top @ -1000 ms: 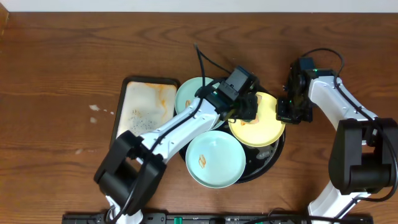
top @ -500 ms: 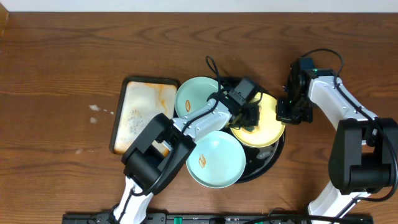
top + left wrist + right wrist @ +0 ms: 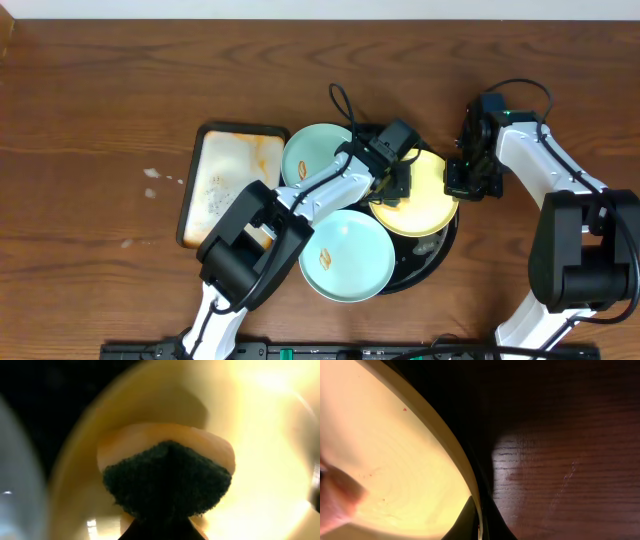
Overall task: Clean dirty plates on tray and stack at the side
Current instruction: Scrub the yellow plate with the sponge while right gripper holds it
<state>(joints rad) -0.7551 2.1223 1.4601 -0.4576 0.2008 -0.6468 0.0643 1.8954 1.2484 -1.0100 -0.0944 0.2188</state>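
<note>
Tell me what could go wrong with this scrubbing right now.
1. The right claw pinches only the thin rim of the yellow plate; pressure from the sponge in the left claw might pull it loose.
2. The front mint plate overhangs the tray edge beside the left arm; a sweep might knock it.
</note>
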